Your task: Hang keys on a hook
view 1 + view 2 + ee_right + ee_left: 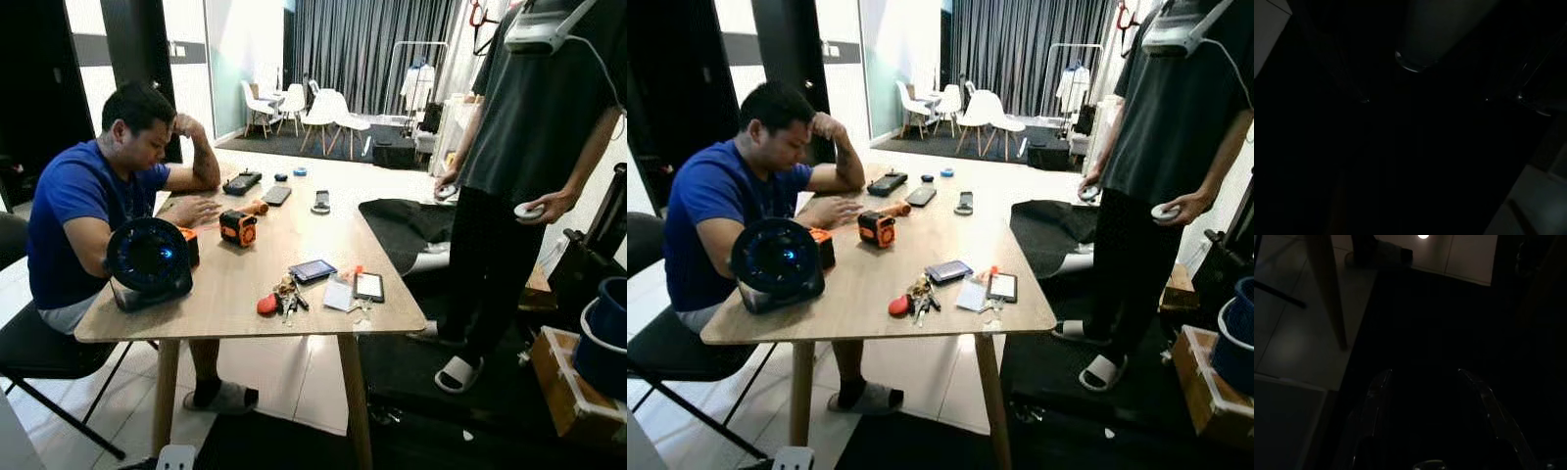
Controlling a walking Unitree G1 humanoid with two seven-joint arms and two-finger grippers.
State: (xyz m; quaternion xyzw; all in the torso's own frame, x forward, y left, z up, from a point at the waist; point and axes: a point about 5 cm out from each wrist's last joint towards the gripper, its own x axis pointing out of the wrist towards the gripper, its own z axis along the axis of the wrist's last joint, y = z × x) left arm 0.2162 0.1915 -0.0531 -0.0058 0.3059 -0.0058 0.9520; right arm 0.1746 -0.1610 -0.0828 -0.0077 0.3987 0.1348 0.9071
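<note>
The keys (pixel 286 299) lie in a small bunch w/ a red tag on the wood table (pixel 235 279), near the front edge, just beside a small dark phone (pixel 313 270) and some cards. They sit close to the robot's side, so they look easy to reach once it steps up. No hook can be made out from here, so it's prob. somewhere else in the room. A person in a blue shirt (pixel 83 211) sits at the table on the robot's left, head on hand, w/ a round black fan (pixel 149 259) in front. Another person in dark clothes (pixel 534 147) stands on the right holding two small controllers. The left gripper (pixel 1425 418) hangs low by a table leg over a dark mat; its two fingers are spread apart w/ nothing between them. The right gripper's picture is too dark, so I can't tell if it is spread or closed. Both arms seem to just hang, prob. b/c the robot has not got to the table yet. Task looks not started: keys not picked up.
</note>
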